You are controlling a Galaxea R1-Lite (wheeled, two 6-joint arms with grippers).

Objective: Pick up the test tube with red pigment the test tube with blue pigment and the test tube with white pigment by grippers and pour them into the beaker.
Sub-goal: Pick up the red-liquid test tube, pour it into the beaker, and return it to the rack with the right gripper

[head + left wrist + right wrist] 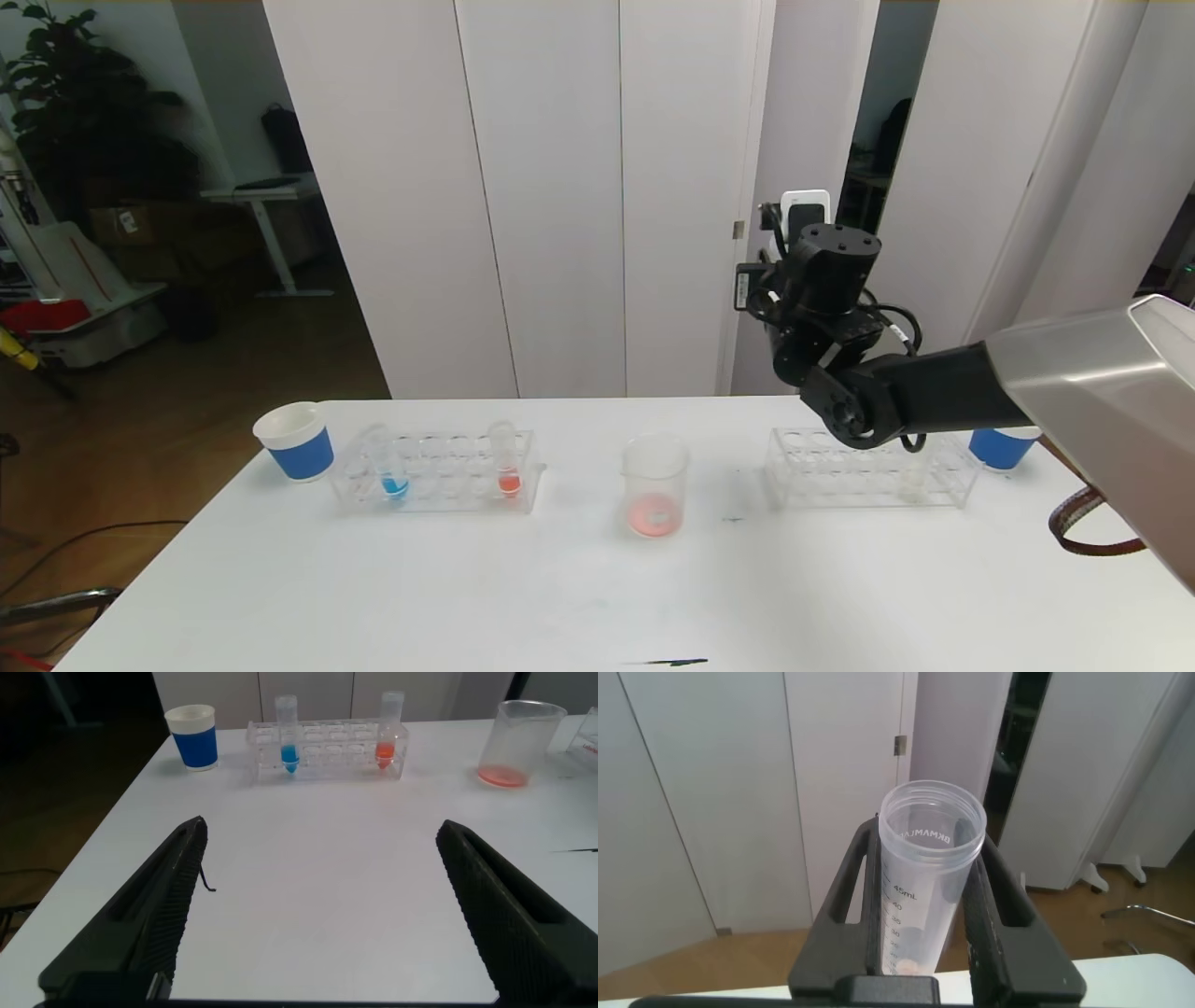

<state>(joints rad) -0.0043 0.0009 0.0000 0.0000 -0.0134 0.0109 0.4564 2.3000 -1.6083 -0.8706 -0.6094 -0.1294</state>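
Observation:
My right gripper point(929, 835) is shut on the test tube with white pigment point(924, 887), a clear graduated tube with a little cream liquid at its bottom. It is held high above the table's back right point(798, 224). The beaker point(655, 485) stands mid-table with pinkish-red liquid at its bottom; it also shows in the left wrist view point(516, 742). The test tube with blue pigment point(392, 467) and a test tube with red pigment point(506, 462) stand in the left rack point(439, 485). My left gripper point(322, 835) is open and empty over the table's front left, well short of the rack.
A second clear rack point(868, 471) stands right of the beaker, under my right arm. Blue-banded paper cups stand at the far left point(296, 441) and far right point(999, 446). A dark mark point(672, 662) lies at the table's front edge.

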